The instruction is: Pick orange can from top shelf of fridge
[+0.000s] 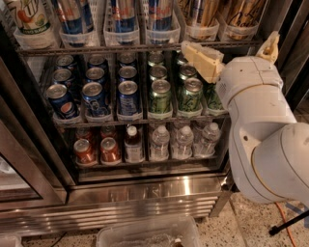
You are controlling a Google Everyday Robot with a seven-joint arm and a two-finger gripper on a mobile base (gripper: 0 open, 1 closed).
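Gripper (203, 60) hangs just below the top shelf (96, 48) of the fridge (145, 192), before green cans (160, 96); it is open. The orange can (240, 11) stands above it in a right-hand tray. Approach step, I judge: next, lift and reach in

Dim warm light — gripper (203, 60) glows pale under the top shelf (96, 48), steel base (145, 191) glaring.

Glossy copper-striped metal on the orange can (240, 13), clear plastic tray (240, 32) around it, thin grey wire top shelf (96, 48). Shiny stainless steel on the fridge (145, 193) base. Matt cream plastic claw (205, 61) at that shelf's front edge.
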